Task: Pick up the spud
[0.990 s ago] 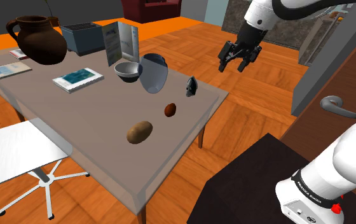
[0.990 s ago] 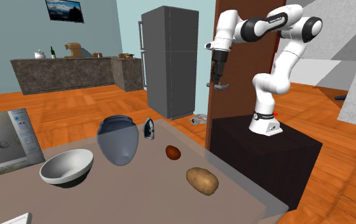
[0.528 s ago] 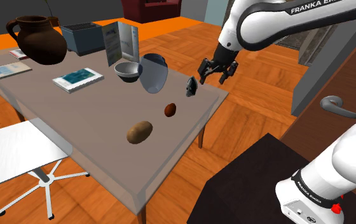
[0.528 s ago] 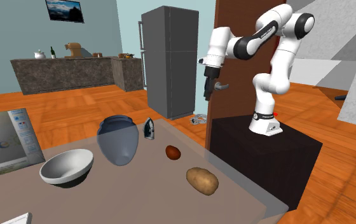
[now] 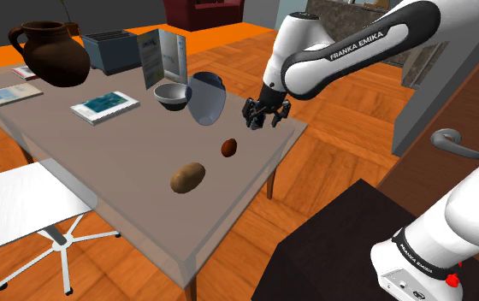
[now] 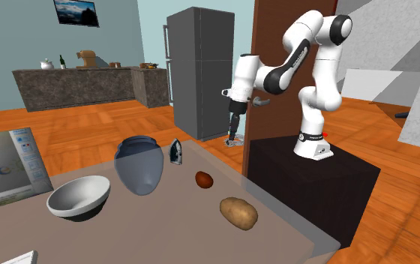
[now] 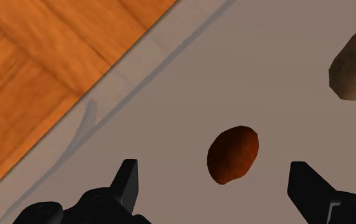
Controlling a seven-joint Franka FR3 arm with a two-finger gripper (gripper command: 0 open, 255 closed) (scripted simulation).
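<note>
The spud (image 5: 187, 177) is a tan-brown oval lying on the grey table (image 5: 127, 162), toward its near edge. It also lies near the table's front in the second exterior view (image 6: 238, 212). In the wrist view the spud (image 7: 355, 63) sits beyond the right finger. A small red-brown lump (image 5: 228, 147) lies between spud and gripper. My gripper (image 5: 258, 117) hangs open above the table's corner, holding nothing. In the wrist view the gripper (image 7: 213, 170) has its fingers wide apart over the red-brown lump (image 7: 232, 154).
A blue-grey vase (image 5: 206, 97), grey bowl (image 5: 173, 95), dark jug (image 5: 50, 53), toaster (image 5: 109, 50), booklet (image 5: 161, 56) and book (image 5: 103, 106) stand further back. A small dark object (image 6: 175, 151) sits by the vase. White chair (image 5: 15, 205) below the table; the dark stand (image 5: 332, 248) at lower right.
The arm has swung down and toward the shoulder view's left, bringing the gripper from over the floor to above the table's corner. The fingers stay open. Nothing on the table moved.
</note>
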